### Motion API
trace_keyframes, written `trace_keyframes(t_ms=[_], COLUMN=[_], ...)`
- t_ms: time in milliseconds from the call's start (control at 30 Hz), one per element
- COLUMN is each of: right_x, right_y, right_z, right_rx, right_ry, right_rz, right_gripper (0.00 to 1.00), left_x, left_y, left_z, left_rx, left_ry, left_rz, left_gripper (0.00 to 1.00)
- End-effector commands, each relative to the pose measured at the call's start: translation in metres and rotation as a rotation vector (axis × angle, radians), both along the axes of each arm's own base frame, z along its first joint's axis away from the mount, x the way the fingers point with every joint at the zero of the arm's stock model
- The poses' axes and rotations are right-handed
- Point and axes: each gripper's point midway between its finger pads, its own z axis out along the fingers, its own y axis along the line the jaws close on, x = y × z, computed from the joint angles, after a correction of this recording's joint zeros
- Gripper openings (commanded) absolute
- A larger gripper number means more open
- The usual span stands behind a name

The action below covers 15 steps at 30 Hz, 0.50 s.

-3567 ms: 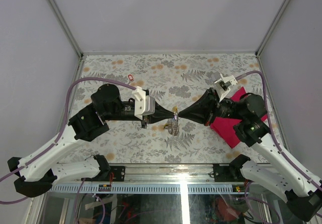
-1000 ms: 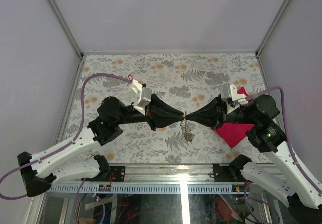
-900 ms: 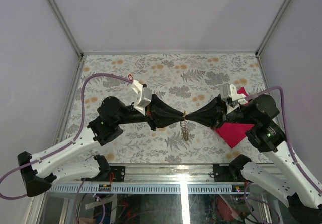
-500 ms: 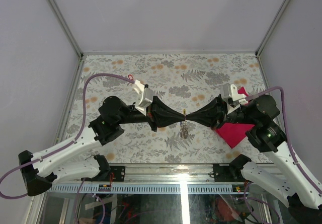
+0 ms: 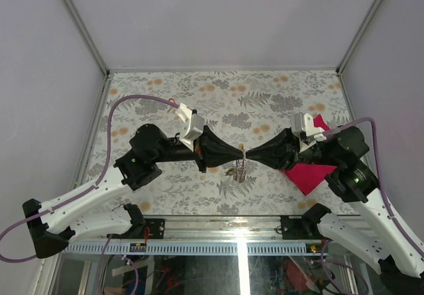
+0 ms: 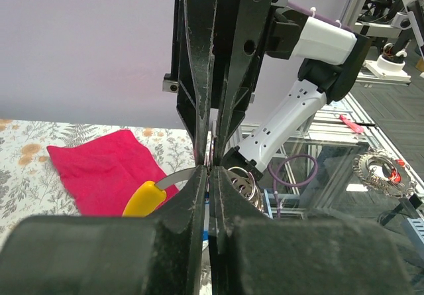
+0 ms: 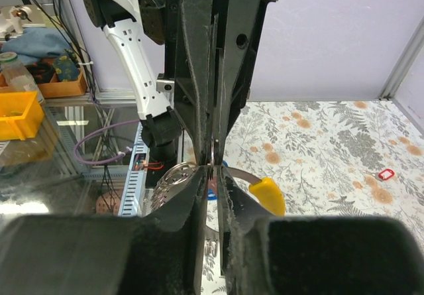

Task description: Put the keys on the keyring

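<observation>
Threading the yellow key (image 6: 142, 199) looks to be the step in hand. Both arms meet tip to tip in the air above the middle of the table (image 5: 291, 89). The left gripper (image 6: 211, 173) is pinched tight on a thin silvery band that I take for the loop of the keyring (image 6: 177, 175), with its chain (image 5: 240, 170) dangling below. The yellow key sits at that band, but I cannot tell whether it is threaded. The right gripper (image 7: 213, 174) shows a narrow slit between its jaws and seems to grip nothing. A small red-rimmed loop (image 7: 385, 174) lies well apart on the table; the next move probably calls for the right arm to draw clear without snagging the chain.
</observation>
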Motion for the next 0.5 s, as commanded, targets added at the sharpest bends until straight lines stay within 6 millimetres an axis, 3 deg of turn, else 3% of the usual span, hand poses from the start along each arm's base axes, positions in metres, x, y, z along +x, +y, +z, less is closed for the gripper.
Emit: trace_keyframes(t_ms=[0,233,467], right_x=[0.001,0.005,0.014], right_y=[-0.008,-0.018,-0.028], right_z=[0.018,0.005,-0.023], right_rx=[0.018,-0.055,-0.172], right_ry=[-0.074,-0.084,-0.071], right_rz=[-0.051,-0.125,-0.193], right_gripper=[0.18,0.26,0.28], left_x=[-0.003,0.008,0.027], left_y=[0.007,0.004,0.003], left_z=[0.024,0.001,-0.048], left_rx=[-0.027,0.139,0.442], left_ry=[-0.052,-0.029,0.001], left_rz=[0.022,0.061,0.112], left_gripper=[0.0,0.0,0.0])
